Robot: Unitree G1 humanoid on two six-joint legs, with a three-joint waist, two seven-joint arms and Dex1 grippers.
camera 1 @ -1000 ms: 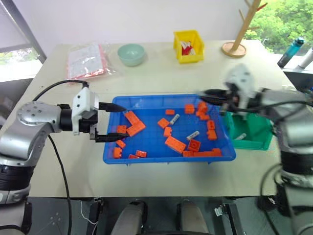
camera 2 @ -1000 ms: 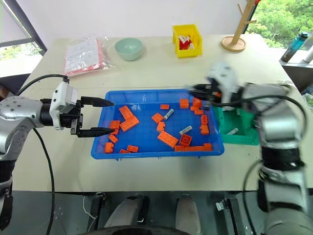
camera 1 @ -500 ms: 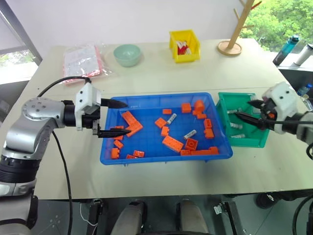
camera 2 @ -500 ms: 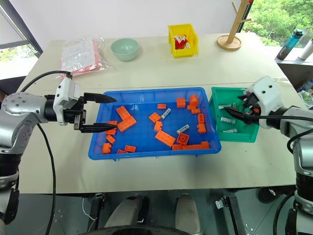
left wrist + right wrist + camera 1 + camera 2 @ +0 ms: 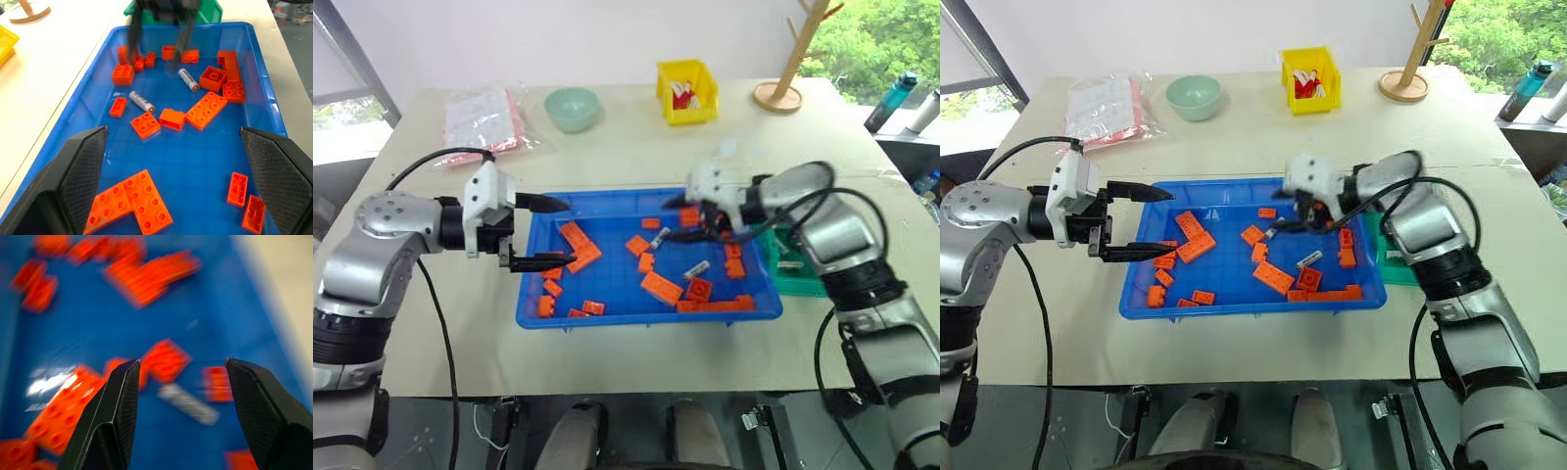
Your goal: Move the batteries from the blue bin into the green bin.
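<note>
Lying seemingly under right claw (image 5: 178, 382): battery (image 5: 188, 404)

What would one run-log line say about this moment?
right gripper: open, empty, above battery in blue bin | left gripper: open, at bin's left edge | green bin: holds batteries

Head stereo pair overhead, wrist cameras close, sharing blue bin (image 5: 607, 315)
</note>
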